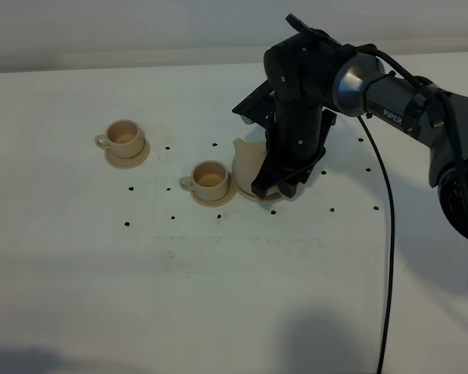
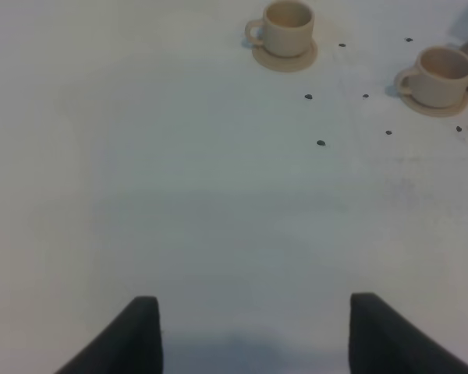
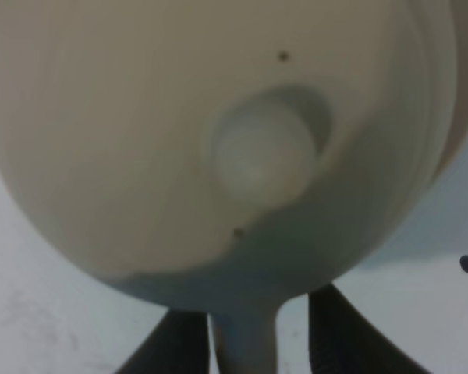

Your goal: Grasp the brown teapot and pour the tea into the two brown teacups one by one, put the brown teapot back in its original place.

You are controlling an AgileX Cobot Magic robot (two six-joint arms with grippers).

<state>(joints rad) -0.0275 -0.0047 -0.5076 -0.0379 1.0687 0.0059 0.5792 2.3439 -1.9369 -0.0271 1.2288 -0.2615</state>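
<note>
One brown teapot (image 1: 248, 160), loop handle (image 3: 243, 336) between my right tool's (image 3: 253, 351) slightly parted jaws, spout toward the nearer teacup (image 1: 210, 178); left tool (image 2: 253, 335) wide, well apart.

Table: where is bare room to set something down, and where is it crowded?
Free: the wide strip of table in front of both teacups, and left of the far teacup. Crowded: near teacup, teapot and right arm together.
</note>
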